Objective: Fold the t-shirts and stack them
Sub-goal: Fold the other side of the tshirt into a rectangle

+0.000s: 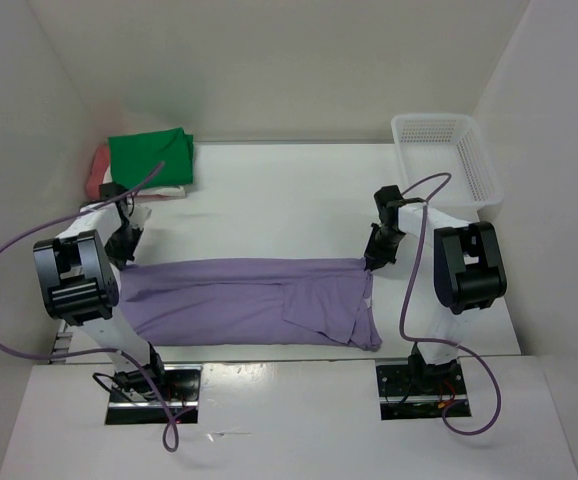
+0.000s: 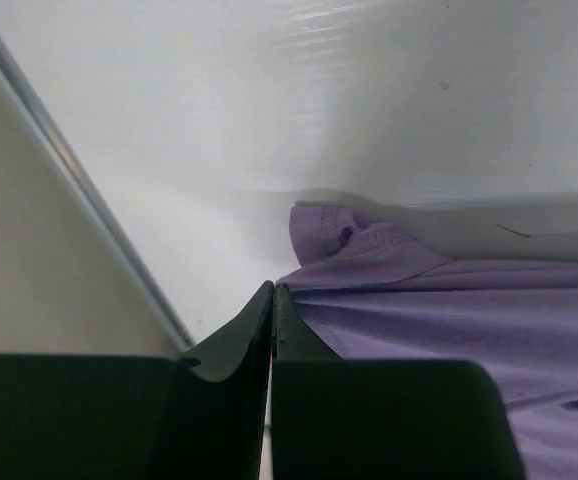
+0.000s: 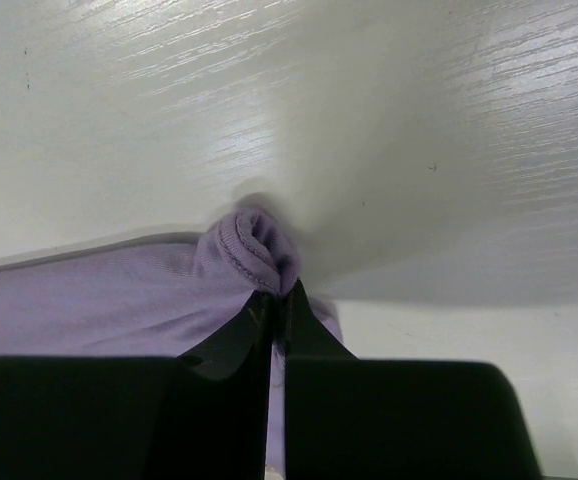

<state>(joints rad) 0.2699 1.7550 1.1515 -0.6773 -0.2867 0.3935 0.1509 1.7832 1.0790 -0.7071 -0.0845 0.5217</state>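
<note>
1. While the purple shirt (image 1: 239, 300) is lying spread across the near part of the table (image 1: 279, 200), its whole outline is showing in the top view only.
2. The right wrist view is showing the right gripper (image 3: 274, 300) pinching a bunched fold of that shirt's far right corner.
3. The left wrist view is showing the left gripper (image 2: 272, 300) pressed together at the shirt's edge; whether cloth is lying between its fingers cannot be told.
4. Only the top view is showing the green shirt (image 1: 151, 158) far left and the basket (image 1: 444, 150) far right.

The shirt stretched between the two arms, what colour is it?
The shirt is plain lavender-purple, seen best from the top camera.
</note>
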